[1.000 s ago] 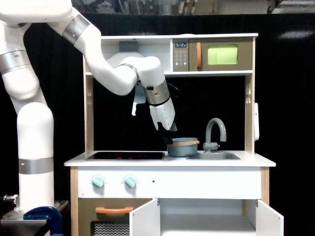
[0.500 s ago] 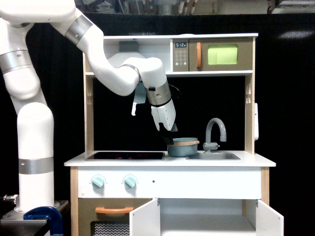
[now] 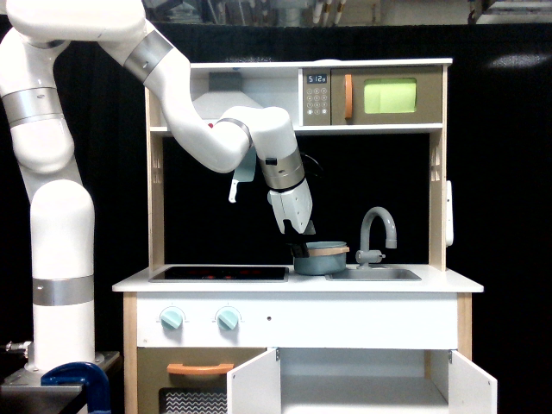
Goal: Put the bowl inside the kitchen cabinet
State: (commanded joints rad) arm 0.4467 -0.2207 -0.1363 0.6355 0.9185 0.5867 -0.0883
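The bowl [image 3: 321, 258], grey-blue with a tan band at its rim, sits on the white counter at the left end of the sink. My gripper [image 3: 299, 245] hangs just above and left of the bowl's rim, its dark fingers reaching down to the rim's left side; against the black backdrop I cannot tell how the jaws stand. The kitchen cabinet [image 3: 362, 384] is below the counter, both white doors swung open and its pale interior showing.
A grey faucet [image 3: 377, 231] rises over the steel sink [image 3: 375, 274] to the right of the bowl. A black hob [image 3: 219, 273] lies left. The microwave [image 3: 379, 97] sits on the top shelf, and the oven's orange handle [image 3: 199, 369] is at lower left.
The arm has swung slightly toward the exterior view's right and the gripper has edged closer to the bowl's rim. The bowl has not moved.
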